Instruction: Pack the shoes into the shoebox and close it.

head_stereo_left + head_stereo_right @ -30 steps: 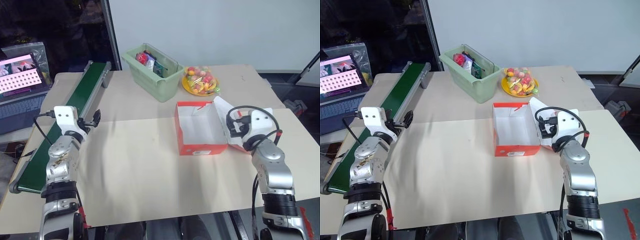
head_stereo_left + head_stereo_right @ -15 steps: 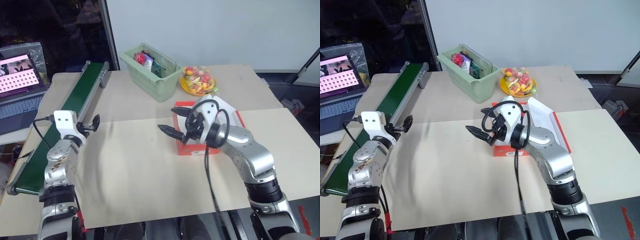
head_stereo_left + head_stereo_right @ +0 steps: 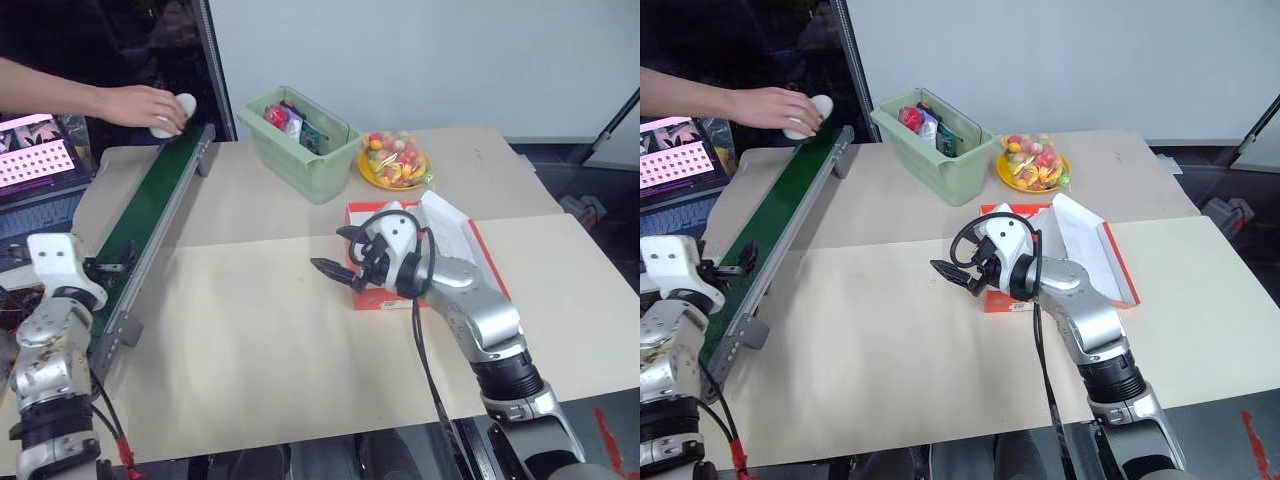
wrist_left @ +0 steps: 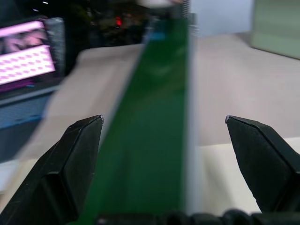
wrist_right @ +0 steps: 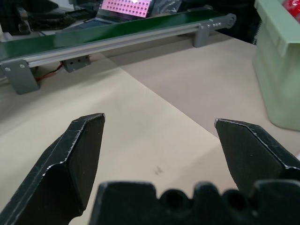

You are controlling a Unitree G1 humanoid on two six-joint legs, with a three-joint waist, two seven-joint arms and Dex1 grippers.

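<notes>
Two tools are in view, both spread wide and holding nothing. The right tool [image 3: 338,252] hovers over the tan surface [image 3: 260,340], pointing toward the robot's left, and its arm covers much of the shoebox [image 3: 460,245] behind it, so the box's inside cannot be read; its white-lined lid lies open toward the robot's right. The left tool [image 4: 164,126] is at the robot's left over the green conveyor belt [image 3: 140,215], its fingers [image 4: 77,154] framing the belt in the left wrist view. At the belt's far end a person's hand [image 3: 140,105] rests on a small white object [image 3: 178,112], most of it hidden under the palm, so whether it is one of the shoes cannot be told. Behind the box stand a pale green bin [image 3: 305,145] and a yellow plate of colourful items [image 3: 395,160]. A laptop [image 3: 40,160] is cut off by the frame edge.
</notes>
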